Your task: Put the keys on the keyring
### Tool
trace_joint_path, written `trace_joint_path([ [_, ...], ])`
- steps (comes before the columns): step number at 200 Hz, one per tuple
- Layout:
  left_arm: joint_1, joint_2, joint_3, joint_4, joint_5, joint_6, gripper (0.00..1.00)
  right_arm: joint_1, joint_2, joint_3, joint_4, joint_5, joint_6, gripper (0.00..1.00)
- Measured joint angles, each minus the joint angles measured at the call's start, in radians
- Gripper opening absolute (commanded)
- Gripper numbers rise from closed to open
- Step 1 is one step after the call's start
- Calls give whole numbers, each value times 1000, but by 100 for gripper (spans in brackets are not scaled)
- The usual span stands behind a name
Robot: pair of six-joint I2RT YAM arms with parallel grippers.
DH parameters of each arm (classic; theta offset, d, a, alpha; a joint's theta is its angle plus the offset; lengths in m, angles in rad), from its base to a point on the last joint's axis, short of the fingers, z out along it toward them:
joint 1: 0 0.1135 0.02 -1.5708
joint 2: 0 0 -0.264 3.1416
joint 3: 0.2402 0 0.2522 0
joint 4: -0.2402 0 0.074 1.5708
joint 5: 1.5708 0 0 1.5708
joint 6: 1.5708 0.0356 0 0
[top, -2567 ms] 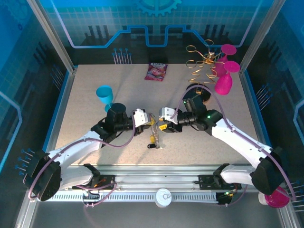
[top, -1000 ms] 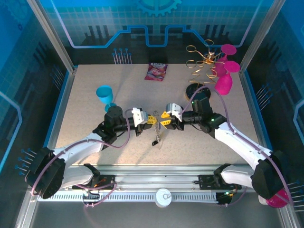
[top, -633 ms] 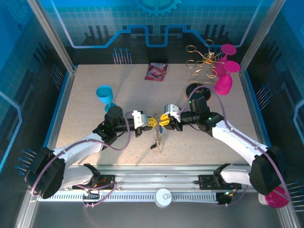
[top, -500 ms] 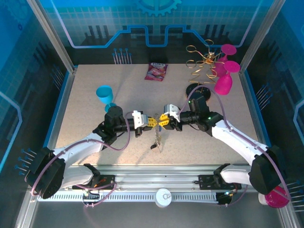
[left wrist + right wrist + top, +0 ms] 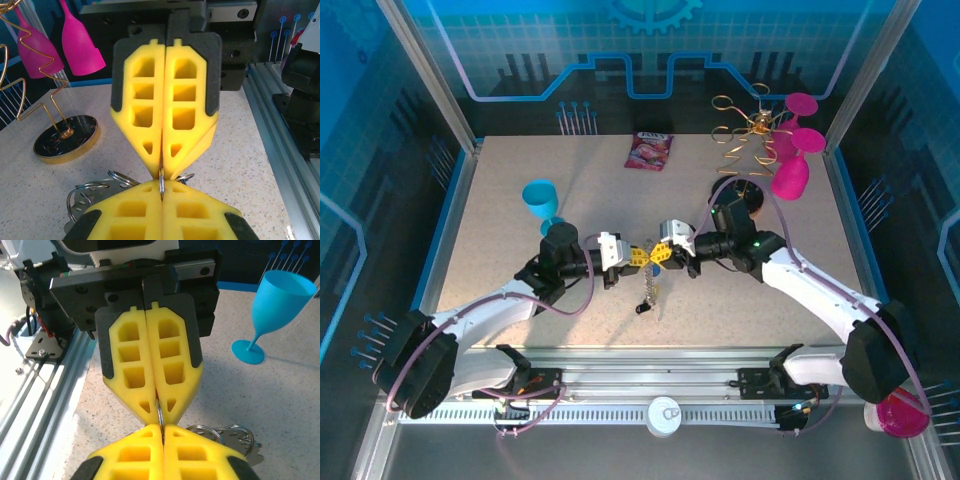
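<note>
Speckled beige tabletop [image 5: 570, 180] sits inside blue-panelled walls, and both arms reach in from the near edge to meet tip to tip around its middle, a little nearer the near edge. My left gripper [image 5: 638, 257] is clenched, yellow fingers pressed flat together. The right gripper [image 5: 658, 253] faces it nose to nose, clamped just as tight. From the left wrist I see a thin silvery ring [image 5: 161, 181] edge-on, pinched where the two pairs of tips meet; the right wrist shows the same ring [image 5: 160, 416] standing upright in the seam. I cannot tell whether it belongs to the loop or to a key.

Below the pinch the keyring [image 5: 649, 284] hangs as a beaded silvery strand, its long axis running from the grippers toward the near edge, leaning slightly left. The keys [image 5: 641, 307] are spread along it, one dark head at its lower end; I cannot tell if they touch the surface. More silvery rings [image 5: 216, 432] crowd beside my right fingers.

A blue goblet [image 5: 540, 201] stands beyond the left arm. Toward the far right corner are a gold wire rack [image 5: 742, 130] and pink goblets [image 5: 790, 172]; a snack packet [image 5: 650, 150] lies by the far edge.
</note>
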Motion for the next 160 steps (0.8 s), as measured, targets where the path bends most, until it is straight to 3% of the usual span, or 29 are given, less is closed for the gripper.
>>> trace_joint_path([
  [10, 1, 0, 0, -2, 0, -3, 0, 1, 4, 8, -13, 3, -12, 0],
  [23, 1, 0, 0, -6, -3, -5, 20, 4, 5, 21, -40, 14, -25, 0],
  [38, -1, 0, 5, -27, -19, -4, 22, 20, 5, 46, -97, 50, -55, 0],
  [52, -3, 0, 24, -83, -40, 10, 20, 38, 14, 85, -171, 101, -98, 0],
  [78, -13, 0, 76, -212, -84, 51, 3, 71, 47, 175, -294, 211, -172, 0],
  [130, -21, -7, 102, -328, -106, 93, 0, 119, 92, 249, -400, 306, -216, 0],
  [146, -21, -20, 99, -319, -109, 97, 0, 100, 73, 214, -347, 266, -174, 20],
  [160, -21, -33, 84, -278, -109, 95, 0, 63, 28, 144, -253, 199, -109, 26],
])
